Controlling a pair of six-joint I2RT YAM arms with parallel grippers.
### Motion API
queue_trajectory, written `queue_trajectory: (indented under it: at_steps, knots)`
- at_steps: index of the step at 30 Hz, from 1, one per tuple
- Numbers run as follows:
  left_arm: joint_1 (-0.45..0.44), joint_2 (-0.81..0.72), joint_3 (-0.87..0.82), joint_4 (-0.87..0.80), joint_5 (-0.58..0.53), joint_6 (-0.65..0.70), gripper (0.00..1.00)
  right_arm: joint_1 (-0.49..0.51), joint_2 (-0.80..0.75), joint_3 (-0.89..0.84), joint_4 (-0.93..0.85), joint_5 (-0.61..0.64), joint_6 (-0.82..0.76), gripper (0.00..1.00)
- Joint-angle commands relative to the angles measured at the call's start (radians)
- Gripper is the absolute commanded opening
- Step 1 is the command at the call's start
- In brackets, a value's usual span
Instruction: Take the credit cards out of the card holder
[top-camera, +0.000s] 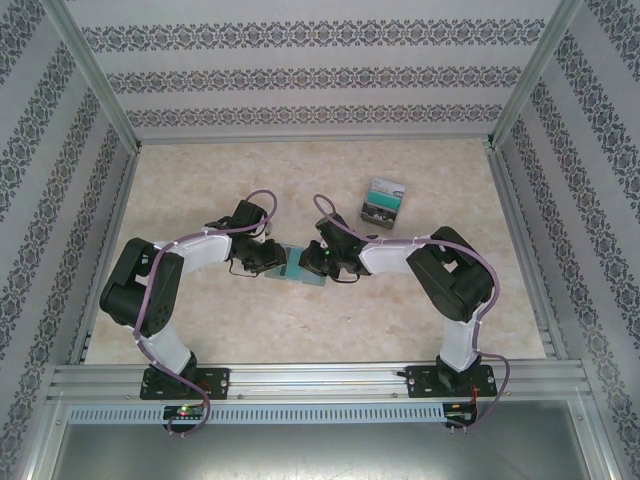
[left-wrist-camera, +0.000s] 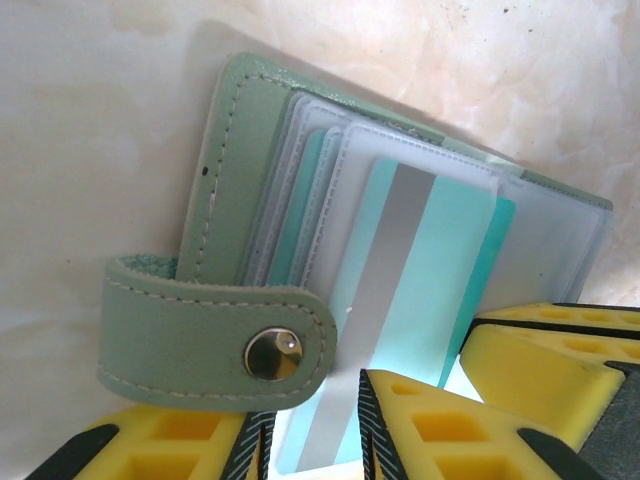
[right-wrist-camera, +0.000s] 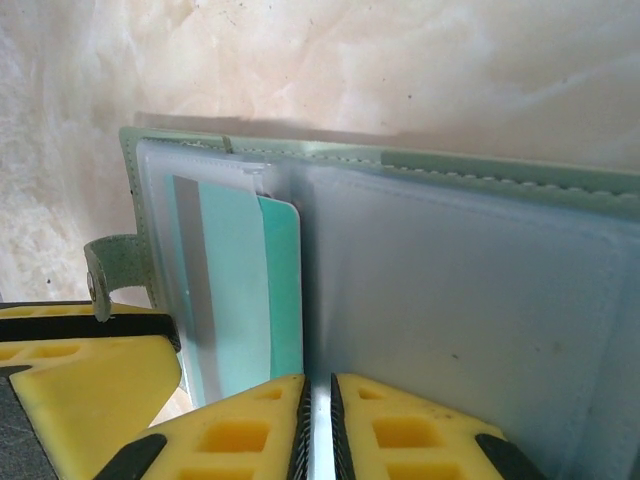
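Observation:
The pale green card holder (top-camera: 300, 268) lies open on the table between both grippers. In the left wrist view its cover (left-wrist-camera: 240, 170) and snap strap (left-wrist-camera: 210, 335) show. A teal credit card (left-wrist-camera: 420, 260) with a silver stripe sticks partway out of a clear sleeve, its bare end a darker teal. My left gripper (left-wrist-camera: 305, 400) stands over that card's end, jaws apart, the stripe showing through the gap. My right gripper (right-wrist-camera: 318, 385) is partly open at the edge of a clear sleeve (right-wrist-camera: 470, 300), beside the same card (right-wrist-camera: 240, 290).
A small pile of cards (top-camera: 383, 200) lies on the table at the back right. Patterned walls and metal rails (top-camera: 520, 230) enclose the table. The right gripper's yellow finger (left-wrist-camera: 560, 360) sits close beside my left gripper, so the two are crowded at the holder.

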Motion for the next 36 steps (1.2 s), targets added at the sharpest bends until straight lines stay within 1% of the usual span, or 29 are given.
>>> queue_trajectory:
  at_steps: [1,6,17,19,22,26,31,36]
  knots:
    - [-0.009,0.023,0.003,-0.021,0.001,0.009,0.29,-0.009,0.001,-0.013,-0.039,-0.001,-0.013,0.16]
    - [-0.01,0.02,-0.001,-0.022,0.002,0.009,0.29,0.003,0.029,0.019,-0.016,-0.023,-0.012,0.18]
    - [-0.01,0.017,-0.003,-0.021,0.004,0.008,0.29,0.006,0.073,0.056,-0.012,-0.046,-0.009,0.17]
    - [-0.01,0.017,-0.003,-0.021,0.006,0.007,0.29,0.008,0.073,0.054,-0.015,-0.042,-0.009,0.14]
    - [-0.011,0.014,-0.004,-0.022,0.004,0.008,0.29,0.007,0.064,0.043,-0.022,-0.029,-0.008,0.01]
    - [-0.011,0.012,-0.003,-0.029,-0.005,0.01,0.28,0.002,0.036,0.017,-0.029,-0.01,-0.009,0.0]
    - [-0.01,0.002,-0.001,-0.033,-0.028,0.01,0.23,-0.014,-0.015,-0.029,-0.044,0.013,-0.02,0.0]
    - [-0.01,-0.007,-0.003,-0.031,-0.038,0.013,0.23,-0.029,-0.061,-0.07,-0.053,0.022,-0.03,0.0]
